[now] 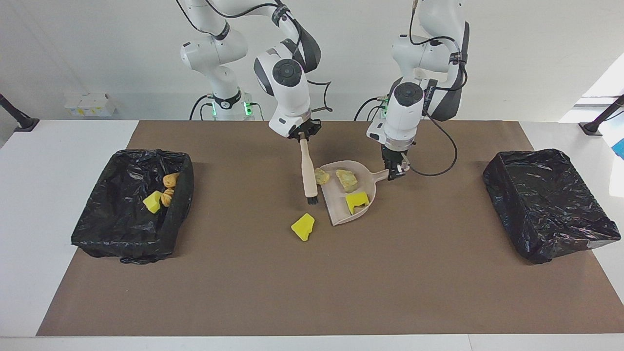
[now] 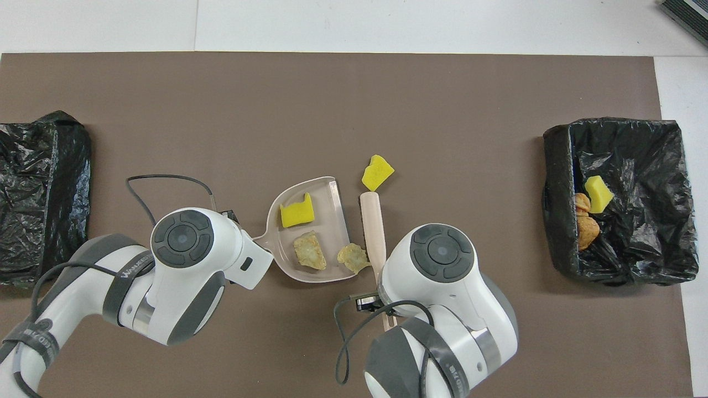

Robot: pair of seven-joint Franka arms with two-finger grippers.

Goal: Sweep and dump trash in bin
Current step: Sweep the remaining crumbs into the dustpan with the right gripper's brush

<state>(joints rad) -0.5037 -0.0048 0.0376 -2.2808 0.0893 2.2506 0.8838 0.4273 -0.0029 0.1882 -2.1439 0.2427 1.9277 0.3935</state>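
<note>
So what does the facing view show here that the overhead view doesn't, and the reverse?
Only the facing view shows the left gripper on the dustpan handle and the right gripper holding the brush; overhead, the arms cover them. Both views show the scraps in the bin. Both show three scraps in the dustpan and one loose yellow sponge chunk.
</note>
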